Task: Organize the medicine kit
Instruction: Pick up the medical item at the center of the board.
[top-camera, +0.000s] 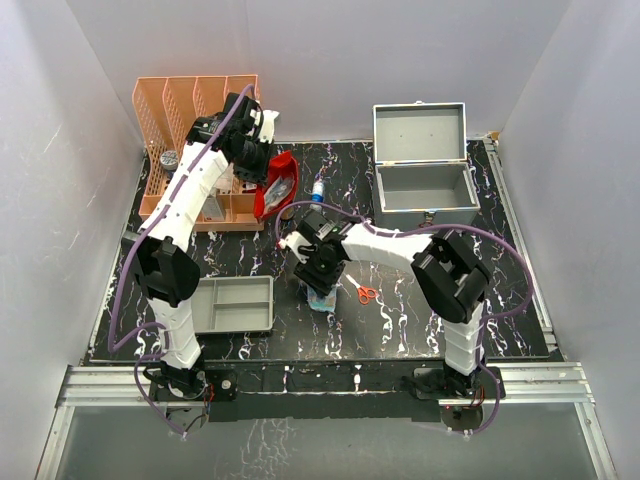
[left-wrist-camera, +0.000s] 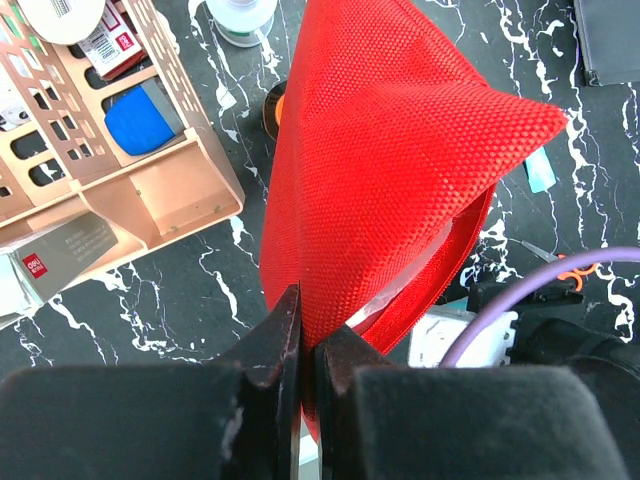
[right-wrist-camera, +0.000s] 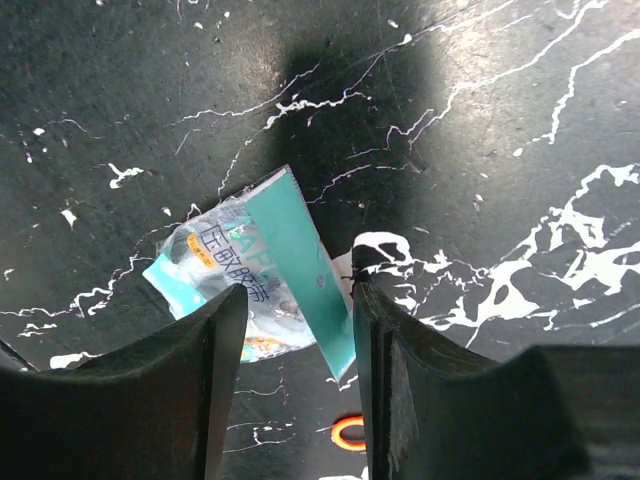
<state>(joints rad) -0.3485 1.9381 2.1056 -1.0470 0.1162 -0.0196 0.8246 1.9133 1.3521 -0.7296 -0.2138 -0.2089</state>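
Observation:
The medicine kit (top-camera: 420, 135), a silver-grey metal case, stands at the back right with its lid up and its inside bare. My left gripper (left-wrist-camera: 308, 335) is shut on the edge of a red fabric pouch (left-wrist-camera: 390, 170), which hangs above the table beside the orange rack (top-camera: 275, 185). My right gripper (right-wrist-camera: 298, 300) is open and points down just above a teal and clear plastic packet (right-wrist-camera: 262, 275) that lies flat on the black marbled table. The packet lies under the gap between the fingers, which do not pinch it. From above, this gripper (top-camera: 322, 272) is at the table's middle.
An orange desk rack (top-camera: 200, 100) with small boxes stands at the back left. A shallow grey tray (top-camera: 235, 303) sits front left. Orange-handled scissors (top-camera: 365, 293) lie just right of the packet. A small white bottle (top-camera: 318, 190) lies between the pouch and the case.

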